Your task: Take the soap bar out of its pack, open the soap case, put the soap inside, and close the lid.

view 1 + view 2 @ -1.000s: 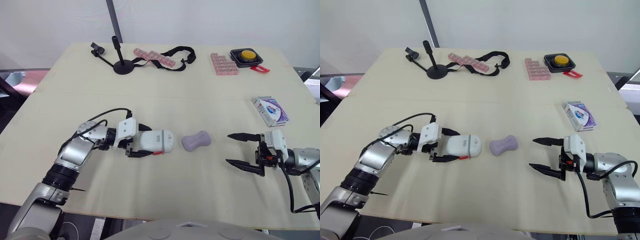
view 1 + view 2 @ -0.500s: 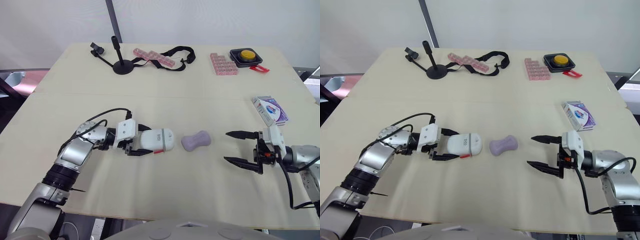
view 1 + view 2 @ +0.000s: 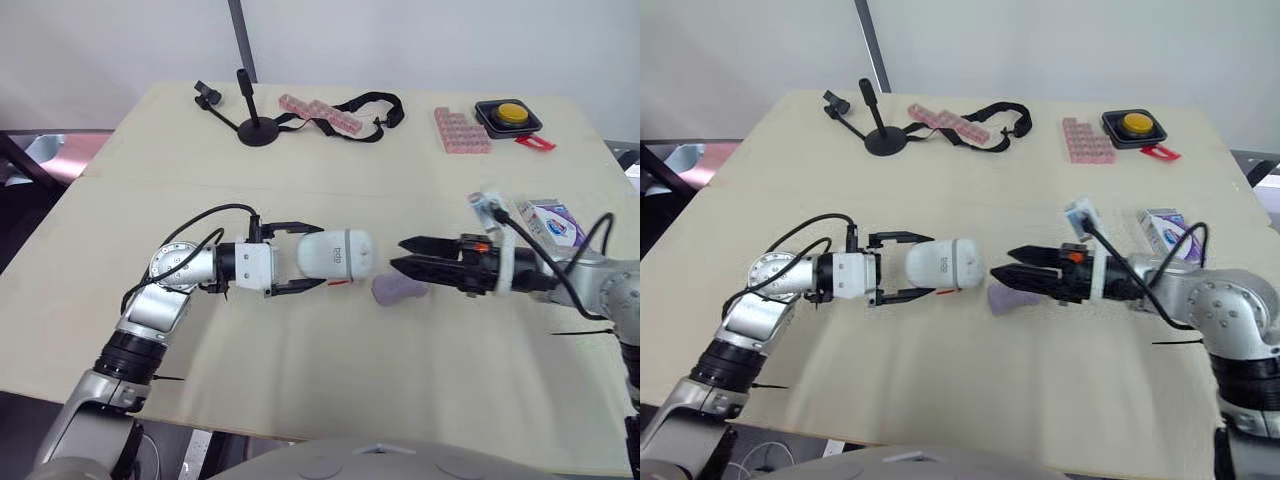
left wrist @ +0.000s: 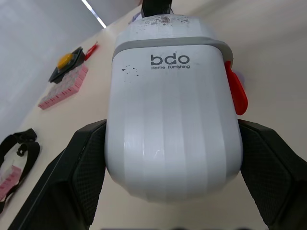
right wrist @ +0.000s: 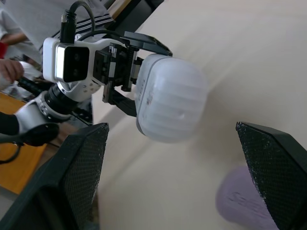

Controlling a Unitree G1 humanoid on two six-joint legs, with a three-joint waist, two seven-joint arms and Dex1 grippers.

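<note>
Presently, left pincer [image 3: 320, 256] clamps the shut soap case [image 4: 172, 120]; right pincer [image 3: 398, 252] (spread wide) faces its lid [image 4: 168, 29], just above the soap [image 3: 400, 291]. Recommend seizing lid squarely, case steady.

The soap case [image 3: 335, 255] is a white, rounded shell with a grey band, a red tab on one side and "bdo" printed on it. It lies on its side, lid apparently shut, clamped between the fingers of the left hand [image 3: 316, 257]. Just beside its far end, the lilac, waisted soap bar [image 3: 398, 291] lies bare on the surface [image 3: 330, 380], partly under the spread fingers of the right hand [image 3: 397, 254]. The white-and-purple pack [image 3: 553, 222] lies near the surface's right edge, well apart.
</note>
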